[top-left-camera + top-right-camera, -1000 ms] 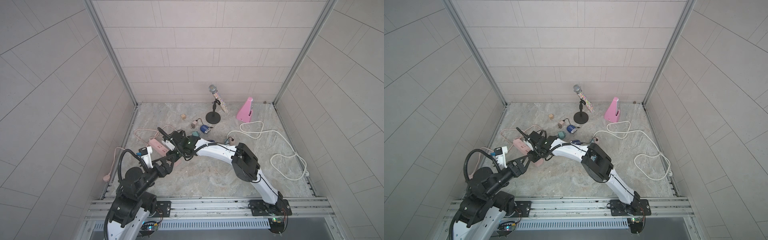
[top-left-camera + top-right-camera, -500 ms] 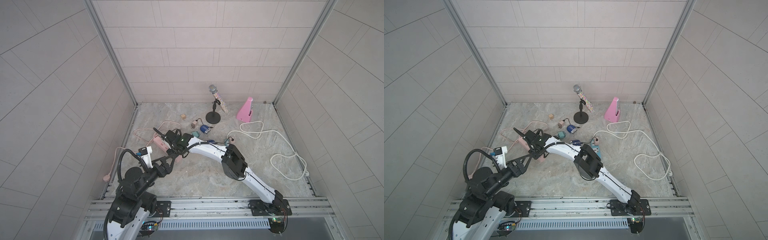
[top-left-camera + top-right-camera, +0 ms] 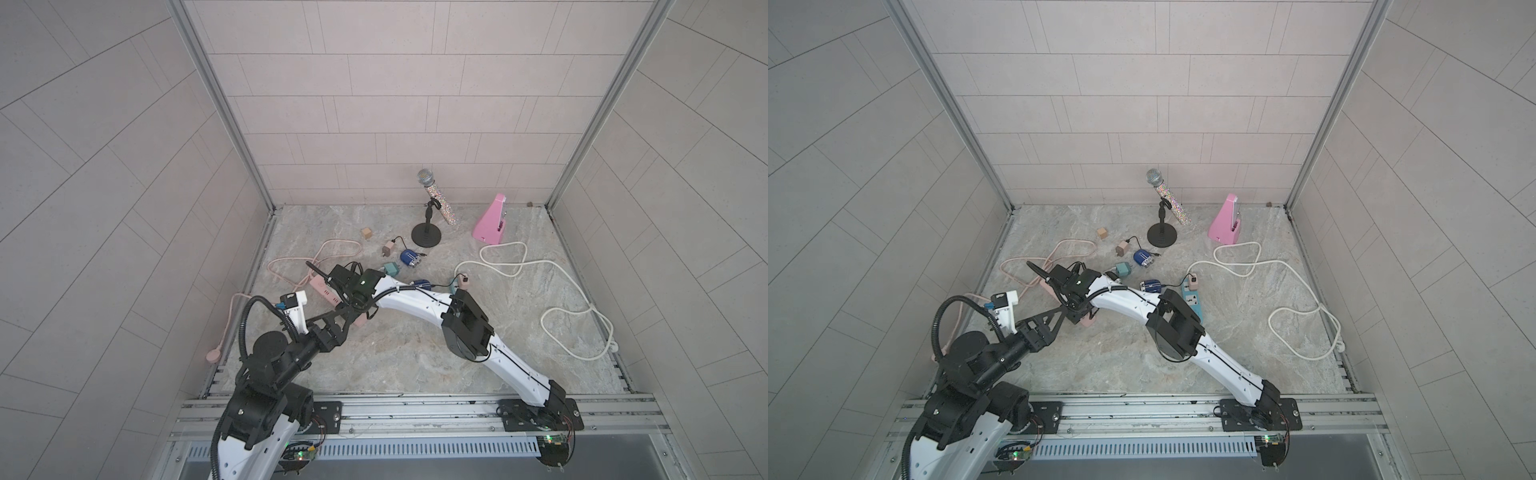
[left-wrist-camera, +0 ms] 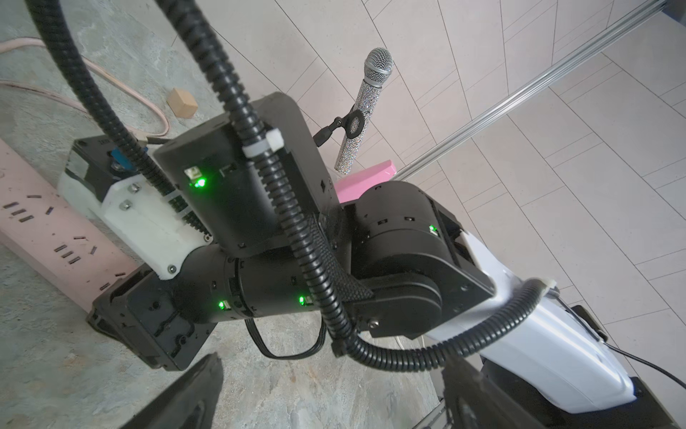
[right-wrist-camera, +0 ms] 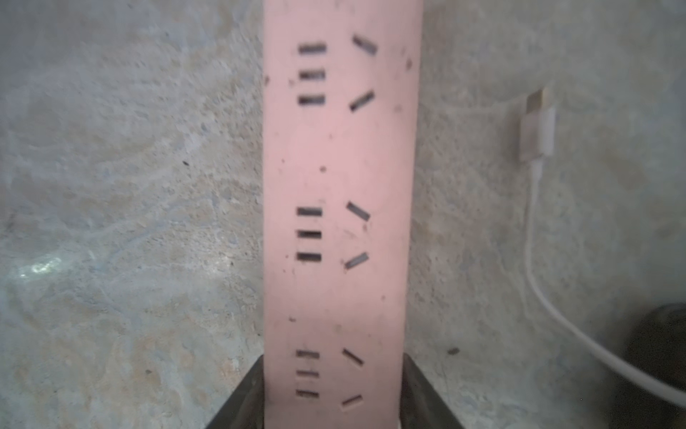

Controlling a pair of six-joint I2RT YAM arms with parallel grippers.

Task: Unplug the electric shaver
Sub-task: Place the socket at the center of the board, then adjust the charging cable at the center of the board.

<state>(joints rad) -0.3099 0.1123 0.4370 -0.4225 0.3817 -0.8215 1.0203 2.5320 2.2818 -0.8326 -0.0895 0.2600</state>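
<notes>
Left pincer [image 3: 353, 313] beside pink power strip [image 3: 323, 291]

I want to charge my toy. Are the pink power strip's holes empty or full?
Empty where they show: the pink power strip has only bare slots, no plugs. Part hides under the right arm.
</notes>
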